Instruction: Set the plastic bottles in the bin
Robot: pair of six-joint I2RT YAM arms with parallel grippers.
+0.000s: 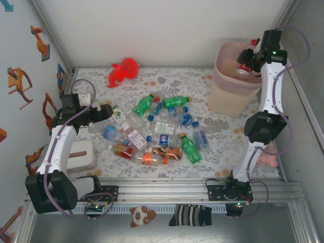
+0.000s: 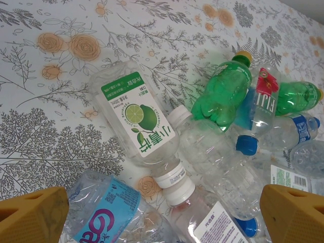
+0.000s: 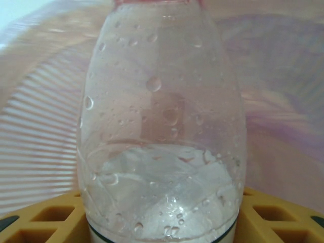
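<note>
Overhead view of a table (image 1: 217,152) covered in a floral cloth, with two robot arms bolted at its near edge. Nearest on the left, a flat white box (image 1: 83,157) lies beside the left arm. Just beyond it, the left gripper (image 1: 109,114) hovers with its jaws spread wide and empty above the left edge of the heap of plastic bottles (image 1: 157,129), which lie scattered and overlapping in the middle of the table. From that wrist's camera, a blue-labelled bottle (image 2: 109,212) lies closest to the fingers. A lime-labelled bottle (image 2: 139,119) lies flat just ahead, its white cap right beside the cap of another clear one, and a green bottle (image 2: 223,93) rests farther off. Farther back on the right, the right arm reaches up and over the bin (image 1: 230,93), a tall beige-pink basket at the far right of the table. The right gripper (image 1: 245,63) is closed around a clear bottle (image 3: 162,126) with red at its top end and droplets inside, gripped around its middle. The ribbed inner wall of the bin shows behind it. The step in hand looks like the drop. To do it well, the bottle should sit well inside the rim before the jaws part, and they should open fully so nothing snags. The arm should then lift straight clear so it does not nudge the light basket. A red plush toy (image 1: 123,71) lies at the far edge, no part of the job.
</note>
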